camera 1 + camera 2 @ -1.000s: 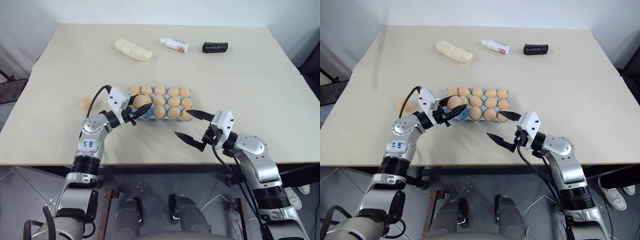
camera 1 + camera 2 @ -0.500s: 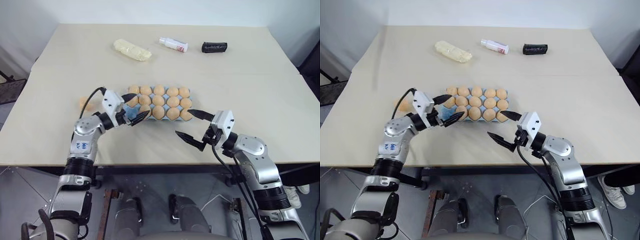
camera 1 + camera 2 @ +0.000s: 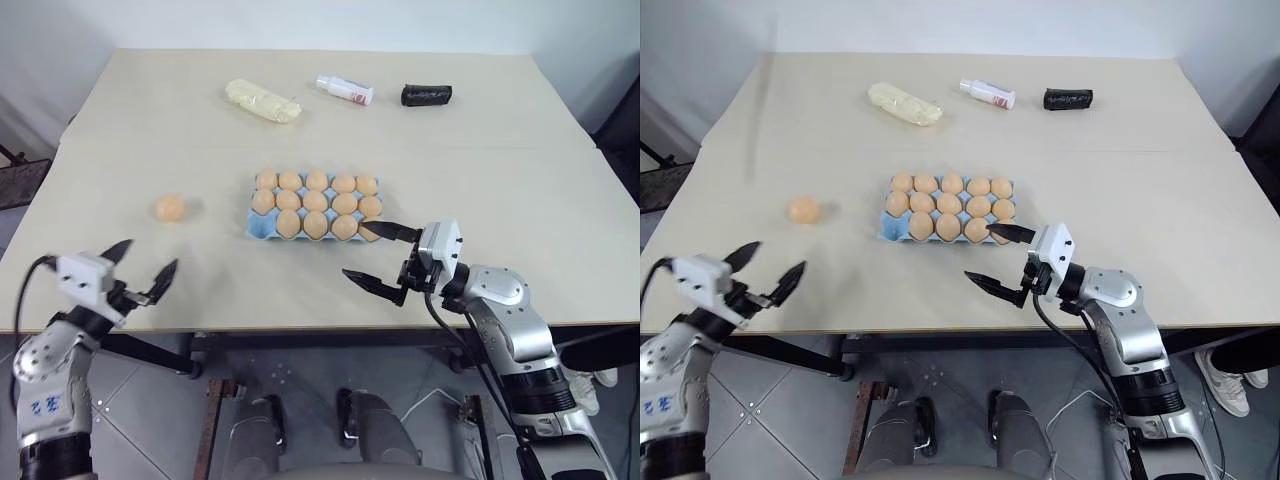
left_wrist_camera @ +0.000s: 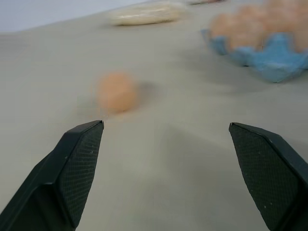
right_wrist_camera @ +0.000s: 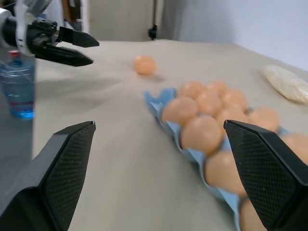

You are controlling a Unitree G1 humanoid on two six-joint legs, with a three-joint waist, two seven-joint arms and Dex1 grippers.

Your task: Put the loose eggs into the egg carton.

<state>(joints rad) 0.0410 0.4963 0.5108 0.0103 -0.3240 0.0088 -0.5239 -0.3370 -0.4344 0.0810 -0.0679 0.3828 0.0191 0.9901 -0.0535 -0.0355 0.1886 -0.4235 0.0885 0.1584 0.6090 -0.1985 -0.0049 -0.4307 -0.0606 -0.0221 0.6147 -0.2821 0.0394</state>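
Note:
The light blue egg carton (image 3: 260,227) lies mid-table with tan eggs in nearly every cup; its front-left cup shows bare blue. One loose egg (image 3: 169,208) rests on the table to the carton's left, also seen in the left wrist view as the egg (image 4: 116,91). My left gripper (image 3: 150,254) hangs open and empty at the table's front-left edge, nearer than the loose egg and apart from it. At the carton's front-right corner my right gripper (image 3: 356,249) stands open, holding nothing, pointing left along the carton's front (image 5: 163,103).
A pale yellow bag (image 3: 264,100), a white bottle (image 3: 345,89) and a black roll (image 3: 427,95) lie along the far side. The table's front edge runs just beneath both grippers. A water bottle (image 5: 17,86) stands on the floor off the left side.
My left gripper let go of its egg at the carton's left end, opened, and swung back and left to the table's front-left edge. The right gripper stayed put.

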